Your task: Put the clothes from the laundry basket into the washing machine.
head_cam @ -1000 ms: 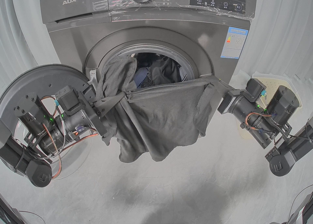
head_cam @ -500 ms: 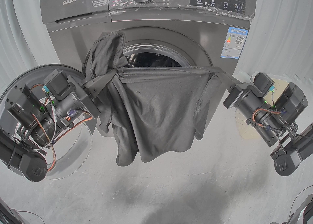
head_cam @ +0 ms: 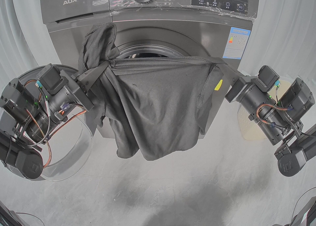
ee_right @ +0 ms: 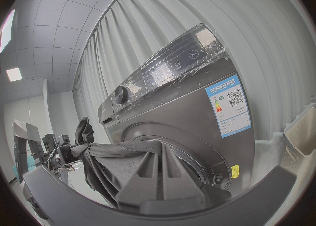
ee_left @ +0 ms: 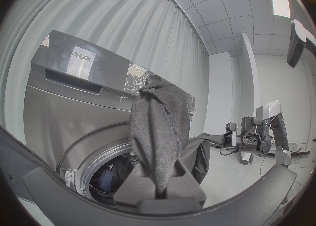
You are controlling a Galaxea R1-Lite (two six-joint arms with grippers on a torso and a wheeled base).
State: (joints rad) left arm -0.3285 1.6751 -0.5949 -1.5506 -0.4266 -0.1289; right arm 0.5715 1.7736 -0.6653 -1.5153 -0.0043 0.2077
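Left jaws clamped tight on one bunched corner of the dark grey knit-fabric garment [head_cam: 158, 104]. Left wrist cam shows cloth pinched btwn the pads [ee_left: 136, 187] w/ a lump standing up above them. Behind the L arm [head_cam: 49, 101], the machine's round glass-bowled door [head_cam: 77, 147] hangs swung open.

Garment is off the floor [head_cam: 184, 183], stretched like a curtain btwn both arms, right in front of the grey front-loading washing machine [head_cam: 82, 15]. Top hem sits about level w/ the upper part of the porthole [head_cam: 144, 54]; the rest droops over the opening. Right jaws closed on the opposite corner, fabric drawn taut to them. Further R, the cream perforated plastic laundry basket [head_cam: 247, 126] sits on the floor by the machine's front right corner.

Progress, my read: partway. Left wrist cam shows dark & blue clothes [ee_left: 110, 174] already inside the porthole, so some items are in. This piece is out of the basket but not yet in. It prob. needs lowering & pushing through the porthole, then release.

Hard to tell:
- Basket interior is mostly blocked by the R arm [head_cam: 263, 104], so can't say if more clothes remain.
- Porthole is almost fully covered by the garment in head cam; how full the machine is stays unclear.
- Garment type (shirt or other) is only a guess; folds at the lower hem hide its shape.
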